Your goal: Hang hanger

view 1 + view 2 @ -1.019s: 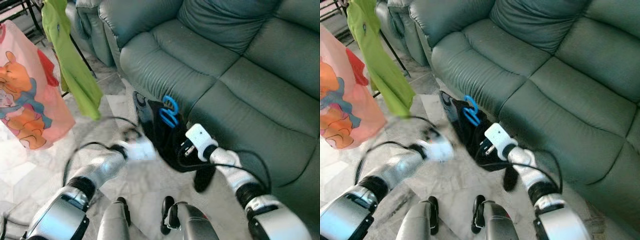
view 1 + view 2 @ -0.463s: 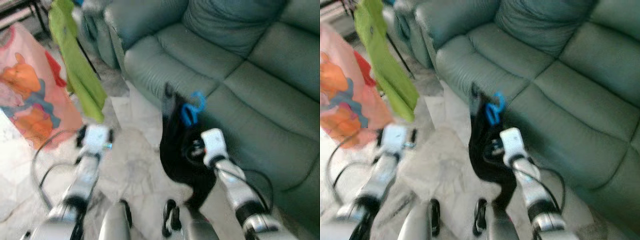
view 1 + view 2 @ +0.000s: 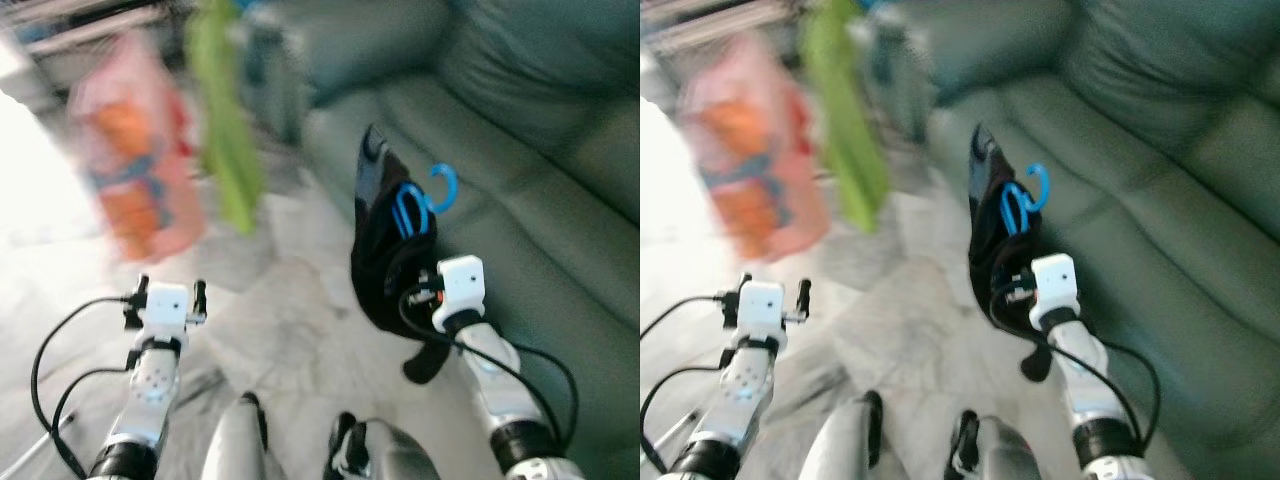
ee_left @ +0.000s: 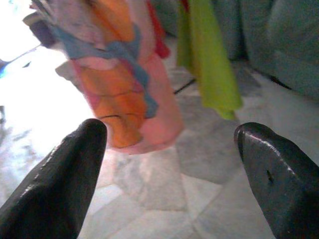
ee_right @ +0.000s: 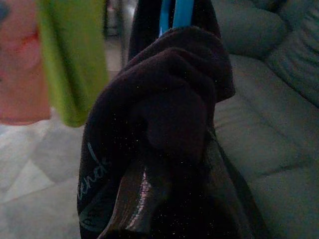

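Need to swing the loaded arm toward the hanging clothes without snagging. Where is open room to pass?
Free: the pale floor between the left claw and the black garment held in the right claw. The left claw is open and empty. Crowded: the green shirt hangs right beside the pink shirt, and the sofa borders the blue hanger.

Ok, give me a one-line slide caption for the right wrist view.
Right gripper clutching a bunched black garment on a bright blue plastic hanger, grey-green leather sofa behind.

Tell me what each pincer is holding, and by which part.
Right pincer grips the black garment on the blue hanger, by its bunched fabric. Left pincer holds nothing.
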You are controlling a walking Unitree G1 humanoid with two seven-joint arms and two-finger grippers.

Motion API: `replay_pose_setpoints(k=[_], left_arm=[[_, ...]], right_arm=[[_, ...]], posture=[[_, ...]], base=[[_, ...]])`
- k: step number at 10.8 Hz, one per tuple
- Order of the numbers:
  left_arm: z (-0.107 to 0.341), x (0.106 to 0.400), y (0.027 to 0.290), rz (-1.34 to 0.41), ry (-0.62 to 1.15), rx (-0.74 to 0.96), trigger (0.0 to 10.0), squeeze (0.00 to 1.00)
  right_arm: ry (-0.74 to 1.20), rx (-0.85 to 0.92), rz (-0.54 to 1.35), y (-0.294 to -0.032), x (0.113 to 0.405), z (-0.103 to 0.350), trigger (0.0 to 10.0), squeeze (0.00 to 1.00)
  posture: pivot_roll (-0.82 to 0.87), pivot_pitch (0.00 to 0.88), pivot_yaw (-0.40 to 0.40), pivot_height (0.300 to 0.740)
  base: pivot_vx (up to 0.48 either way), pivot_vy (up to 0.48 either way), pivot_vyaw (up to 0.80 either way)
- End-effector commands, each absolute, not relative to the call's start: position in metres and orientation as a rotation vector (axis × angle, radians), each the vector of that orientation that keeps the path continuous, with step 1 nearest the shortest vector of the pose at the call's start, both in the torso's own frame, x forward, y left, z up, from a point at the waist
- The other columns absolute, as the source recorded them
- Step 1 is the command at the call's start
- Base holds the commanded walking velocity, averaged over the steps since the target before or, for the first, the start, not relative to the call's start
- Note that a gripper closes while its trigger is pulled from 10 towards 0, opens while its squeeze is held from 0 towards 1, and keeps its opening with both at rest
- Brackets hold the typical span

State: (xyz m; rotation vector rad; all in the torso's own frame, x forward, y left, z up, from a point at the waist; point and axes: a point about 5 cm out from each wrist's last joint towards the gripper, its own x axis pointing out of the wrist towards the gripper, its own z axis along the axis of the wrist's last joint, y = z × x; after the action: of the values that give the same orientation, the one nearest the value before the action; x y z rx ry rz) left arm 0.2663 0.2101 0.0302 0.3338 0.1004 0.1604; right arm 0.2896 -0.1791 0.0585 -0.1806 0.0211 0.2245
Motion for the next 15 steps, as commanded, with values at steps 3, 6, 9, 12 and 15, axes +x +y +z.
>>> replay_pose_setpoints(k=[3,6,9,12,15], left_arm=[[0.029,0.267,0.208,0.181,0.125,0.338,10.0,0.00],[0.034,0.257,0.206,0.221,0.102,0.369,10.0,0.00],[0.031,0.254,0.208,0.247,0.137,0.344,10.0,0.00],[0.044,0.251,0.196,0.243,0.065,0.378,10.0,0.00],[0.030,0.233,0.203,0.229,0.143,0.338,10.0,0.00]], right_arm=[[0.021,-0.171,0.181,-0.191,0.295,0.066,10.0,0.00],[-0.005,-0.089,-0.042,-0.211,0.291,0.072,10.0,0.00],[0.002,-0.082,-0.203,-0.217,0.277,0.058,10.0,0.00],[0.146,-0.005,-0.115,-0.204,0.266,0.035,10.0,0.00],[0.171,-0.044,-0.102,-0.196,0.254,0.028,10.0,0.00]], posture=[[-0.01,0.085,-0.006,0.740],[0.00,0.031,-0.014,0.740],[-0.02,0.000,0.015,0.740],[-0.02,0.054,-0.001,0.740],[-0.01,0.089,-0.021,0.740]], base=[[0.000,0.000,0.80],[0.000,0.000,0.80],[0.000,0.000,0.80],[0.000,0.000,0.27],[0.000,0.000,0.00]])
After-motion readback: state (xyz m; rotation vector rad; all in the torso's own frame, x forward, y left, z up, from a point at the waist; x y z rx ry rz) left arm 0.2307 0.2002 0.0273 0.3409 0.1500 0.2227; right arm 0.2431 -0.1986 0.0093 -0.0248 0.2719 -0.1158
